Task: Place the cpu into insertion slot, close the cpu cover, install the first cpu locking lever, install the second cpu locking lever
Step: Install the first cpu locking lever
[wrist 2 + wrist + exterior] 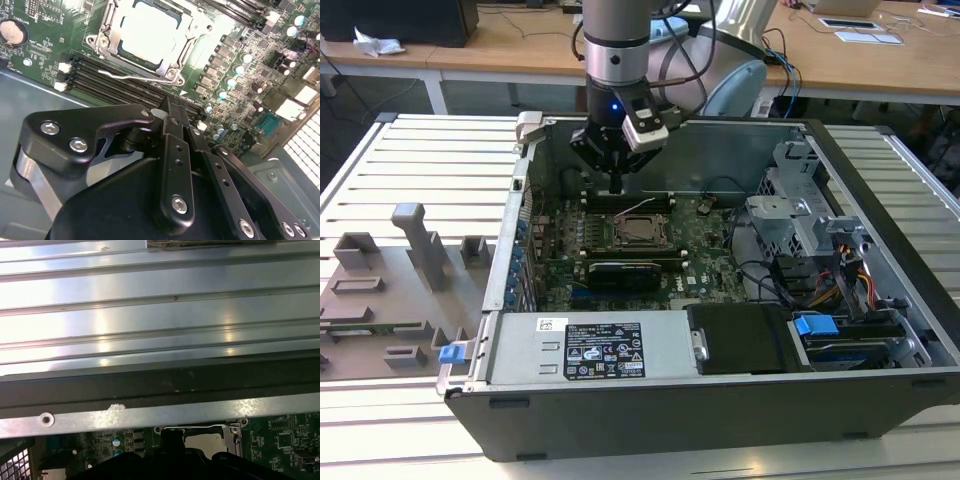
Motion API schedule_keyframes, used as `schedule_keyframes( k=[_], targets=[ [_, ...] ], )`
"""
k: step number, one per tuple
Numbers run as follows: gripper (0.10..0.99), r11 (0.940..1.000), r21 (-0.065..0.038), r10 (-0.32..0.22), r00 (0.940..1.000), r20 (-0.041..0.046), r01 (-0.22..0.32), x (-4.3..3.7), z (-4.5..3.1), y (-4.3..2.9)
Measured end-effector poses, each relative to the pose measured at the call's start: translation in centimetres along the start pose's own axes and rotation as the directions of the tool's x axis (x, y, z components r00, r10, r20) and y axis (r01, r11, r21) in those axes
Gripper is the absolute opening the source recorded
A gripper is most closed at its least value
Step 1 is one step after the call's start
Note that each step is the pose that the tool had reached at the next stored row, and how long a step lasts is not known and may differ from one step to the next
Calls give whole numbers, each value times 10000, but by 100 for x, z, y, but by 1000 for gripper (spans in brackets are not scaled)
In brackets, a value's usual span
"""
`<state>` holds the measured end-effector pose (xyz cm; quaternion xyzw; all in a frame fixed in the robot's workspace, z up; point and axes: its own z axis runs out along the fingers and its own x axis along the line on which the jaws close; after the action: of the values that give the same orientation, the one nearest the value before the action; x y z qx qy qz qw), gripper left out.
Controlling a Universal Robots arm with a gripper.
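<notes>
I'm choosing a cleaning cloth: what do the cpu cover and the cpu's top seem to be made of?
The cpu cover looks like bare stamped metal, silvery with bright glints on its edges. The cpu top seems matte pale metal, evenly lit and without sharp reflections, though glare leaves this uncertain.

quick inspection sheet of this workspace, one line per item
surface: slatted metal table carrying an open pc case
job's things: cpu seated in its socket, cover down around it, one lever lying along the socket edge
clutter: grey fixture blocks on the exterior view's left
grippers: gripper shut, holding nothing, above the board behind the socket
cables: bundle by the drive bay
surroundings: wooden desks behind
</notes>
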<state>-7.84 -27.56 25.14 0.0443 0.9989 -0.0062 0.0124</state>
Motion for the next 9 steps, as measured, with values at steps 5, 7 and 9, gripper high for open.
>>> schedule_keyframes(
  k=[5, 7, 9],
  targets=[
    [106, 10000, -1, 0, 10000, 0, 0, 3, 105, 1],
    [106, 10000, -1, 0, 10000, 0, 0, 3, 137, 2],
    [106, 10000, -1, 0, 10000, 0, 0, 4, 156, 2]
  ],
)
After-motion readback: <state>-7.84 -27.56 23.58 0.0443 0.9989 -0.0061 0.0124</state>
